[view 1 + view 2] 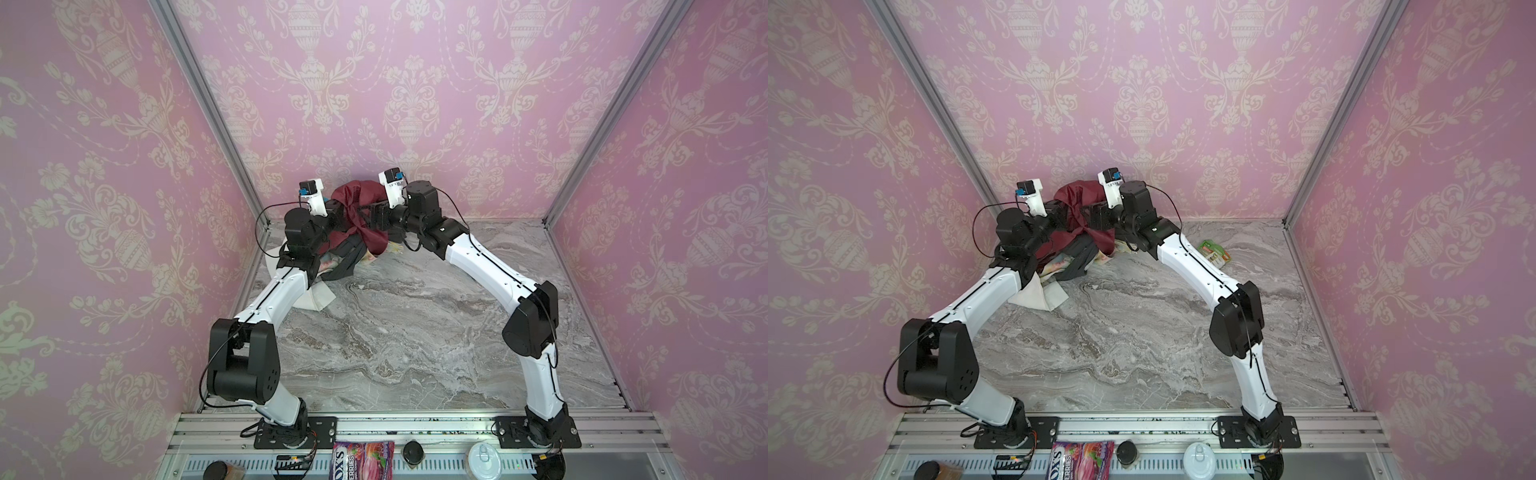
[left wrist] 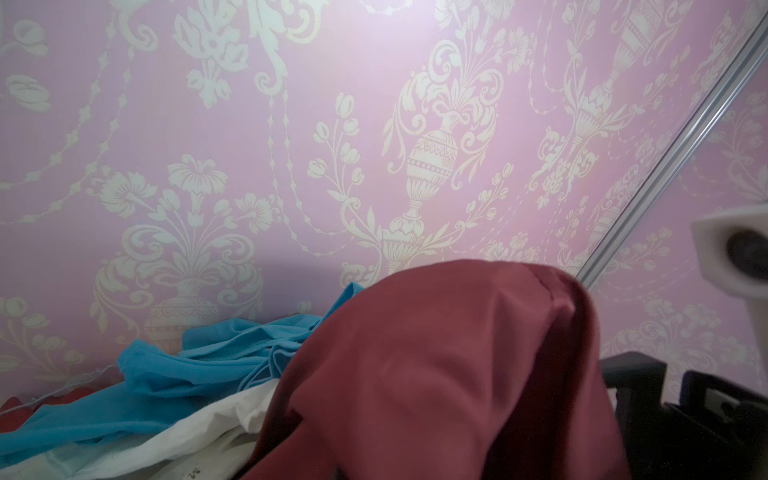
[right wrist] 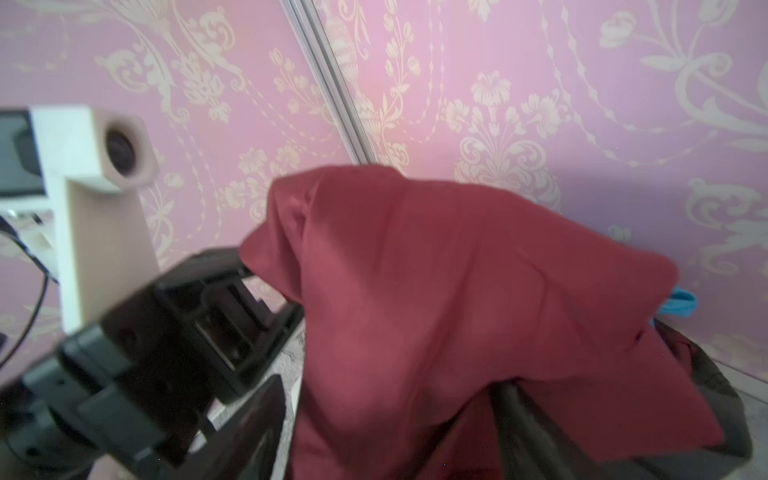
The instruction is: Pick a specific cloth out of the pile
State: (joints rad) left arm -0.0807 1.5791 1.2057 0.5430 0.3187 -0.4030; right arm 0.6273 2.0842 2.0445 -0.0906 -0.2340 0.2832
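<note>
Shows maroon cloth (image 1: 358,194) lifted in a bunched lump above the pile (image 1: 347,258), at back of table (image 1: 415,332), close to back wall (image 1: 395,104), slightly left of centre in both top views. Catches it cinched to a twisted waist between the 2 grippers, with a loose tail hanging down onto the pile. Fills much of both wrist views with the same red fabric. Reads left gripper (image 1: 338,208) as pressed together, tips buried in the maroon folds, pinching the cloth from the left. Reads right gripper (image 1: 365,214) as spread: in right wrist view, finds 2 dark fingers (image 3: 519,415) well apart, fabric draped between them, no pinch visible. Places both grippers nose to nose, just beside each other across the cloth. Below the cloth, picks out black-grey garment (image 1: 1077,257), pale print (image 1: 1059,262) and white shirt (image 1: 322,300) poking out under left forearm. In left wrist view, adds bright blue garment (image 2: 187,374) by the wall, lying on the white shirt. Spots green snack packet (image 1: 1214,251) on table beyond right forearm, apart from pile, in a top view. Notes candy bag (image 1: 363,459) and white can (image 1: 484,459) on front ledge.
</note>
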